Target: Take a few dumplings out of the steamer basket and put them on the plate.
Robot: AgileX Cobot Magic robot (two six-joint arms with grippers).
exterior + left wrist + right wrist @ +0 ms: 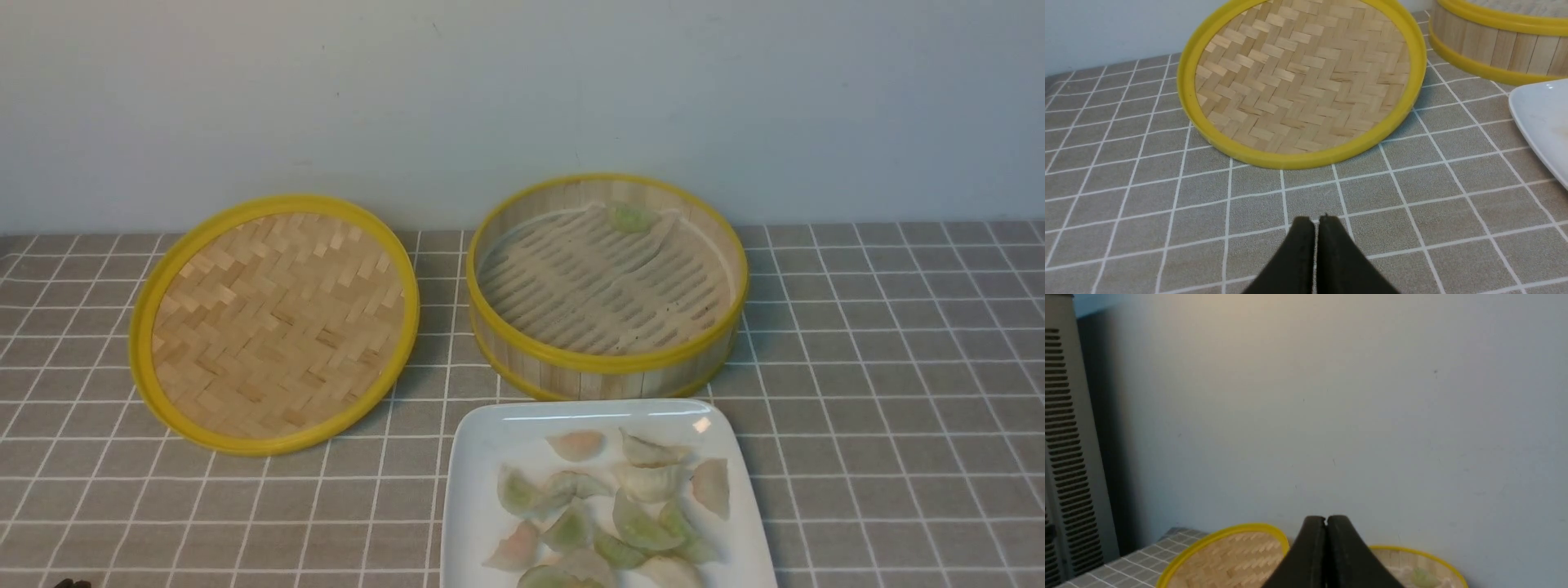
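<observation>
Front view only: dumplings (620,506) heaped on plate (490,457), one more (629,217) inside steamer basket (608,282) at far wall. Wrist views only: left gripper (1316,220) and right gripper (1326,518), fingers pressed together, empty.

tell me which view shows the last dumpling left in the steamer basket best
The front view: the dumpling lies in plain sight at the far wall of the steamer basket. The right wrist view shows only a blurry green patch; the left wrist view shows just the basket's outer wall.
</observation>
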